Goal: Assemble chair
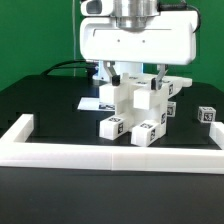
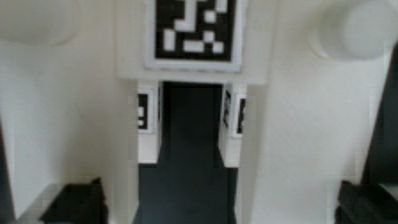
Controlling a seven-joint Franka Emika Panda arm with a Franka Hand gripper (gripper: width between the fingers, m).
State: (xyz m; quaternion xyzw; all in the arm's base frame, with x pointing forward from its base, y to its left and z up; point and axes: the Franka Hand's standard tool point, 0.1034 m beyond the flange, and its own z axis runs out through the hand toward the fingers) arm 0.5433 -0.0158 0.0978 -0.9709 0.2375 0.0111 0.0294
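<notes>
The chair [image 1: 135,108] is a cluster of joined white blocky parts with square tags, standing mid-table. My gripper [image 1: 140,76] hangs straight above it, open wide, its fingers over the top of the upper part. In the wrist view the chair [image 2: 192,60] fills the picture: a tagged block with two white bars running from it and a dark gap between them. My gripper [image 2: 222,205] has one finger over each bar, and the dark fingertips [image 2: 75,205] show over them at the picture's edge. Whether the pads touch the bars is not clear.
A small loose white tagged block [image 1: 205,114] lies at the exterior view's right. The marker board [image 1: 90,103] lies flat behind the chair at the left. A long low white border wall [image 1: 110,154] runs along the front and turns back at both ends.
</notes>
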